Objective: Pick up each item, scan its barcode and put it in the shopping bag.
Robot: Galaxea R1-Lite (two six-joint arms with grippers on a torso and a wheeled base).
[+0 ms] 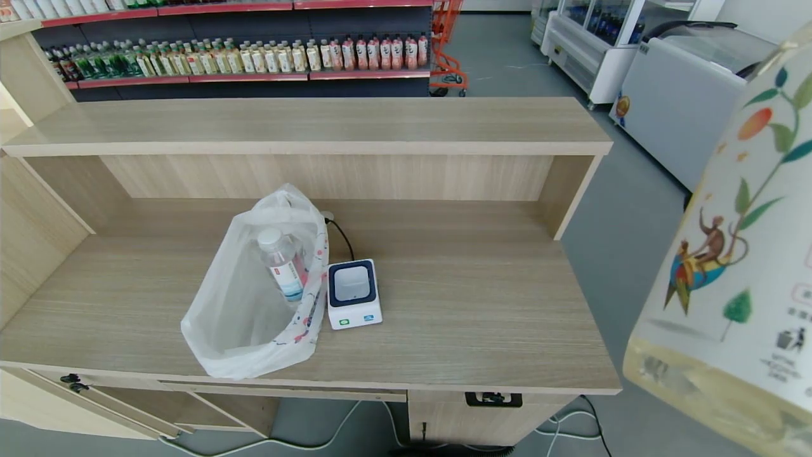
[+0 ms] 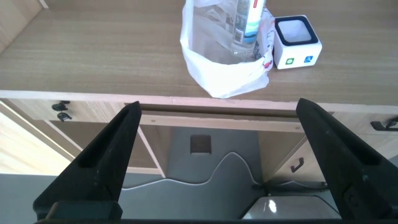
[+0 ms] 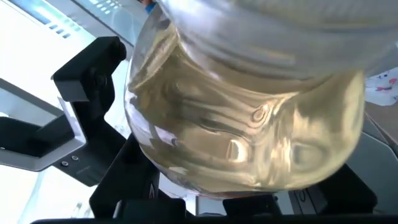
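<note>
Right gripper [image 3: 205,155] held up near the head camera, clamped on tea bottle [image 1: 729,254]. Left gripper [image 2: 219,118] low before counter [image 2: 93,62], jaws wide, empty.

The light wood-grain table [image 1: 476,304] has a flat work surface, side walls and a raised upper ledge [image 1: 317,124] along its far edge. A white translucent plastic shopping bag [image 1: 241,324] stands open on the surface, left of the middle and close to the near edge. Just beside the bag's right side, apparently touching it, sits a small white cube-shaped scanner [image 1: 353,298] with a dark blue frame around its top window. A thin black cable [image 1: 342,238] runs from behind the scanner toward the back wall.
</note>
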